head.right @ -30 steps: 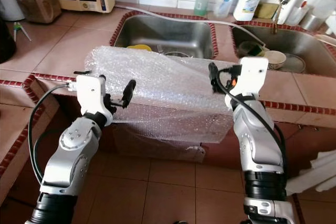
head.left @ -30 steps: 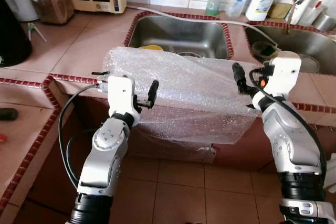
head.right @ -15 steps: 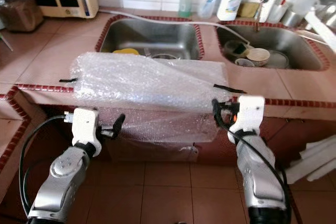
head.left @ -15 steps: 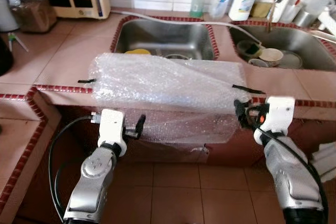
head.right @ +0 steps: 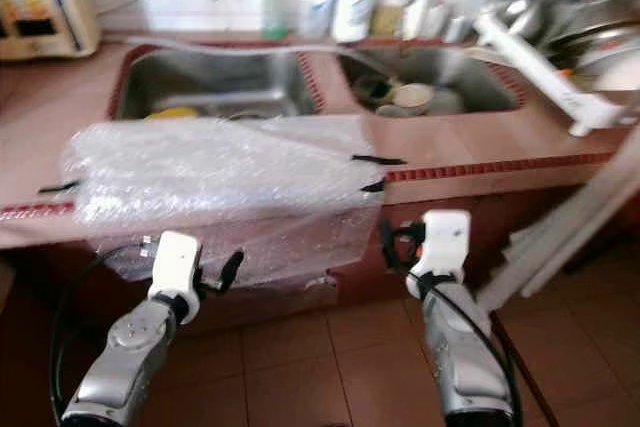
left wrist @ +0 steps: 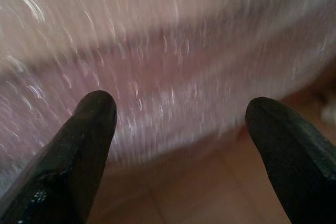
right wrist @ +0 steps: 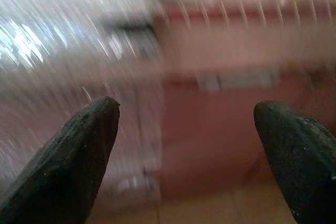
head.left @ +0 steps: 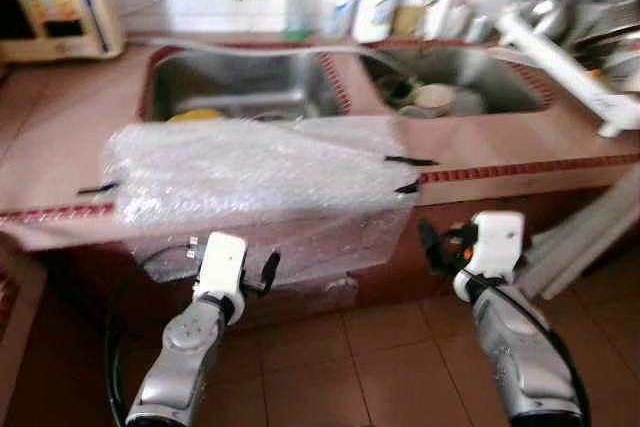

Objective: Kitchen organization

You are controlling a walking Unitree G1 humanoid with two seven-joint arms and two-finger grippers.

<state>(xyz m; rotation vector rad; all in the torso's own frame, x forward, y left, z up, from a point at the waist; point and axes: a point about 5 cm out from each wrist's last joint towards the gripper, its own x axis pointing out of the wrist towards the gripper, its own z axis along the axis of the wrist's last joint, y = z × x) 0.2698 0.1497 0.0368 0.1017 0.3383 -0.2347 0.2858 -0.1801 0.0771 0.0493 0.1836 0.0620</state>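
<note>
Where the tiled counter [head.left: 480,152] carries two sinks, the left sink [head.left: 240,87] holds a yellow item [head.left: 195,115]; the right sink [head.left: 470,82] holds a bowl [head.left: 433,98]. Bubble wrap [head.left: 250,182] drapes over the counter's near edge. Left gripper [left wrist: 178,124], spread wide, empty, just below the wrap; right gripper [right wrist: 189,129], likewise wide, empty, right of it.

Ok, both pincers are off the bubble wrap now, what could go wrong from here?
The bubble wrap hangs well over the counter edge, so it may slide to the floor. The views are blurred, so a re-grasp now could miss. The open left pincer sits close under the draped sheet and could snag it.
</note>
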